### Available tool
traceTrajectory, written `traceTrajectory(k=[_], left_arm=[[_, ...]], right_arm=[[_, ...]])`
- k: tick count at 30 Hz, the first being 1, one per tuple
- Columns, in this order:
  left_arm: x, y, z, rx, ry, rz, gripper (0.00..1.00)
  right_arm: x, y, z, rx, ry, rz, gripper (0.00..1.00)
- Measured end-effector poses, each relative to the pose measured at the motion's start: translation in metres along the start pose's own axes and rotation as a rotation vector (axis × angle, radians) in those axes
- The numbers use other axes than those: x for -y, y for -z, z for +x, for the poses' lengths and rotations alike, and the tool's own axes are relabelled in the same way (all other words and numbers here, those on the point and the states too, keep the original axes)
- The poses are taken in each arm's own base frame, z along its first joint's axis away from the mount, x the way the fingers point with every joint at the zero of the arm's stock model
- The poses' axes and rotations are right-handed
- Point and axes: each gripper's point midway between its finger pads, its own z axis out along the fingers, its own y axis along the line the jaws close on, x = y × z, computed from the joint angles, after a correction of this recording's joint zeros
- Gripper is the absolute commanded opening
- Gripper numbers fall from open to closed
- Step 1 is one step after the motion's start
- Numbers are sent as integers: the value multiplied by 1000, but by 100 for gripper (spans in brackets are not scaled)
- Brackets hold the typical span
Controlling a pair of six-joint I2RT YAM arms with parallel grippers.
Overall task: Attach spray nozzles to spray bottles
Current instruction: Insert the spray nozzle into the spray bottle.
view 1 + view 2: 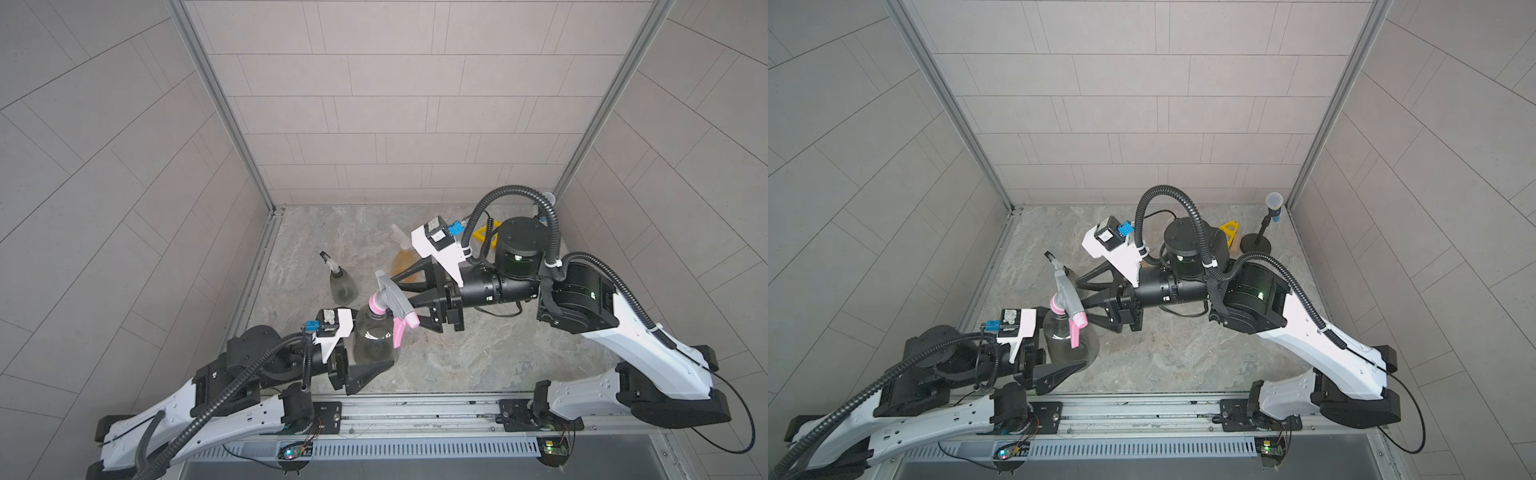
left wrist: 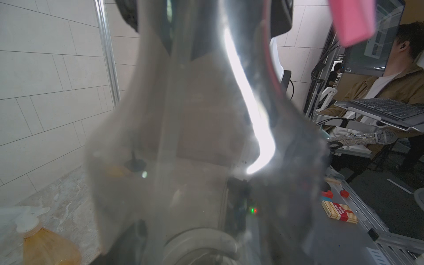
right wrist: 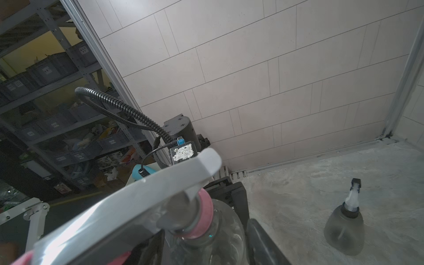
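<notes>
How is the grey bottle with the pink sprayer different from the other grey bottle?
The near grey bottle carries a grey-and-pink nozzle; the far grey bottle carries a white-and-black nozzle. The near grey bottle is held by the left gripper; the far grey bottle stands alone on the table. Both are smoky and pear-shaped.

Three spray bottles are in view: one amber bottle [image 1: 402, 261] and two smoky grey, the far grey bottle [image 1: 343, 286] and the near grey bottle [image 1: 374, 343]. Three spray nozzles, one per bottle: whitish nozzle [image 1: 400, 235], white-and-black nozzle [image 1: 329, 262], grey-and-pink nozzle [image 1: 392, 296]. Also one microphone stand [image 1: 1256, 243] and one yellow object [image 1: 1228, 230].
</notes>
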Motion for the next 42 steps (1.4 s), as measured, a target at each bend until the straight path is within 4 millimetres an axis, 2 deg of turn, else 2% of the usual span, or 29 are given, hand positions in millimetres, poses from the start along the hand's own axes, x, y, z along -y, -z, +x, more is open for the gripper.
traceTrajectory(k=[9, 16, 21, 30, 38, 42], left_arm=[[-5, 0, 0, 0, 0, -28, 0], [-6, -2, 3, -13, -17, -31, 0], [-7, -8, 13, -60, -43, -32, 0], [-13, -9, 25, -107, -68, -62, 0], [-14, -5, 15, -65, -73, -74, 0], [-16, -4, 13, -59, -74, -86, 0]], right_arm=[[12, -2, 3, -99, -19, 90, 57], [10, -1, -2, -128, -10, 109, 56], [9, -4, -5, -143, 18, 129, 54], [16, -5, 8, -196, 64, 201, 50], [9, -5, 21, -218, 105, 216, 47], [10, -4, 29, -213, 107, 225, 50]])
